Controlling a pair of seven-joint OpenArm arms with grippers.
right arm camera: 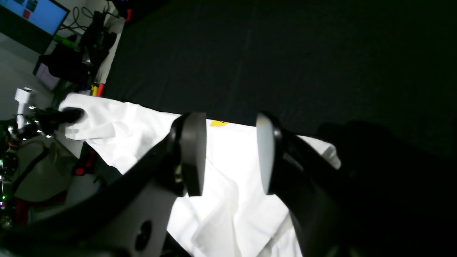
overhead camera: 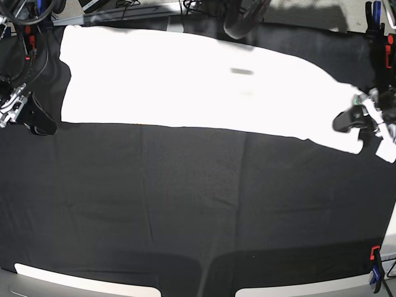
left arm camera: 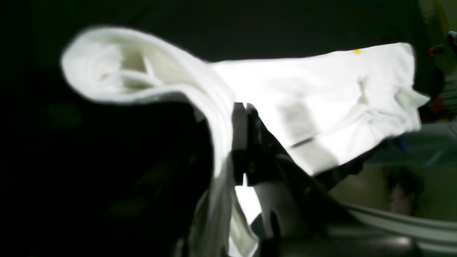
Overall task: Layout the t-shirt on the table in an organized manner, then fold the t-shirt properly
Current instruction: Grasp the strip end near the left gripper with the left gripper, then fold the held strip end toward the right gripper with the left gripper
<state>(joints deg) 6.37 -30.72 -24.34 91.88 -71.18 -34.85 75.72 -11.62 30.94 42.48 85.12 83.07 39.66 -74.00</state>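
Observation:
The white t-shirt (overhead camera: 185, 86) is stretched in a long band across the far part of the black table (overhead camera: 198, 204); a small dark label (overhead camera: 241, 71) shows on it. My left gripper (overhead camera: 346, 119) is at the shirt's right end, shut on a bunch of its cloth (left arm camera: 221, 117). The shirt (left arm camera: 314, 92) runs away from it, raised off the table there. My right gripper (right arm camera: 230, 153) stands part open high above the table, just left of the shirt's (right arm camera: 228, 200) left end, nothing between its pads (right arm camera: 194, 153). A yellow bit of print (right arm camera: 218, 123) peeks out at the shirt's edge.
Red and blue clamps (overhead camera: 374, 263) sit at the table's right edge, more at the far corners (overhead camera: 373, 13). Cables and gear (overhead camera: 15, 99) crowd the left edge. A lit monitor (right arm camera: 32, 14) stands beyond the table. White strips (overhead camera: 80, 278) line the near edge.

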